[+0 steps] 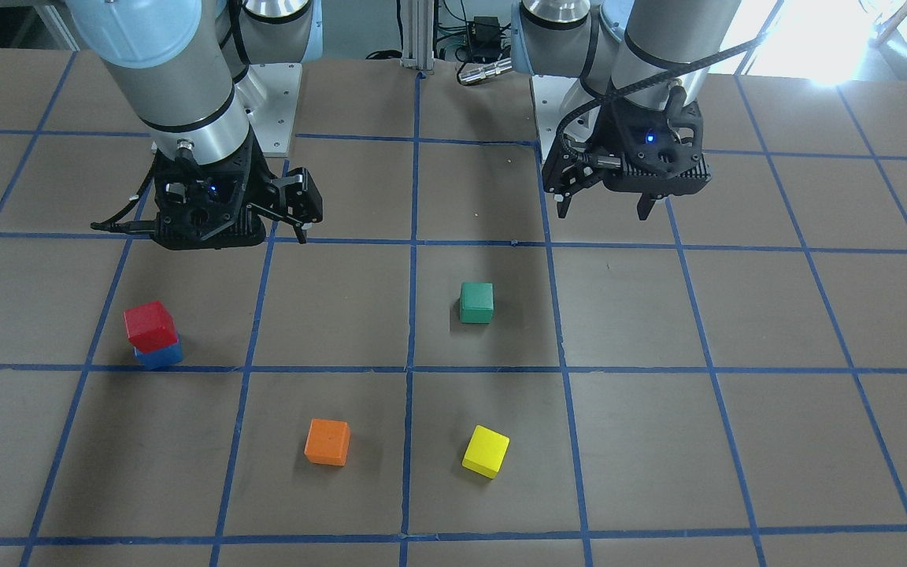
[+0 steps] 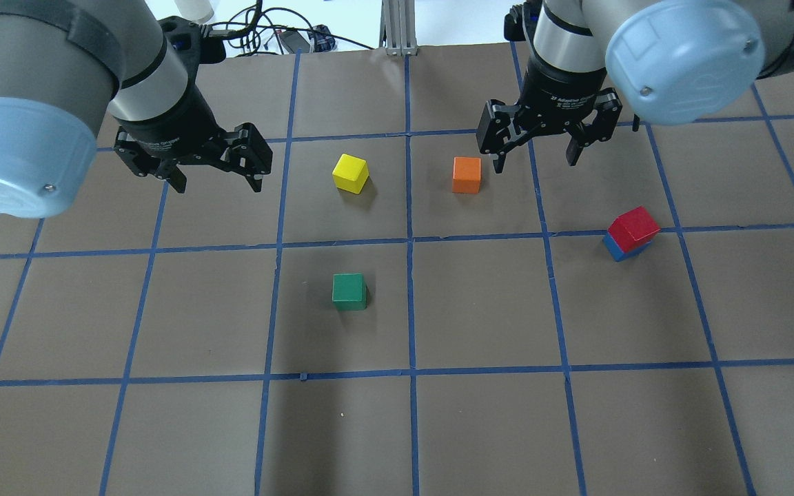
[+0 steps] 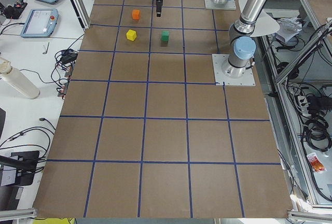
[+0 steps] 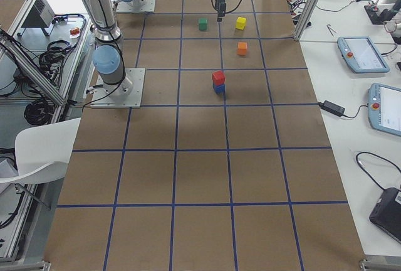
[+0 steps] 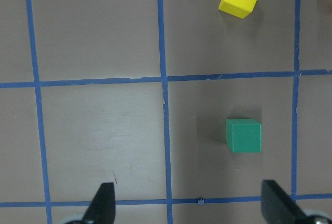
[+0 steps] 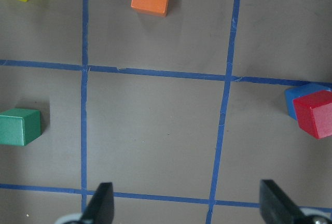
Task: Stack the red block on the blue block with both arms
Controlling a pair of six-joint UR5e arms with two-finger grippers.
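The red block (image 1: pixel 150 324) sits on the blue block (image 1: pixel 161 356), turned a little against it, on the robot's right side of the table. The stack also shows in the overhead view, red (image 2: pixel 633 227) over blue (image 2: pixel 616 249), and at the right edge of the right wrist view (image 6: pixel 316 113). My right gripper (image 2: pixel 535 164) is open and empty, raised above the table, apart from the stack. My left gripper (image 2: pixel 218 182) is open and empty, raised over the left side. Both wrist views show spread fingertips (image 5: pixel 104 203) (image 6: pixel 101 203) with nothing between them.
A green cube (image 2: pixel 349 291) lies near the table's middle. A yellow cube (image 2: pixel 351 173) and an orange cube (image 2: pixel 466 175) lie farther from the robot, between the two grippers in the overhead view. Blue tape lines grid the brown table (image 2: pixel 480 427).
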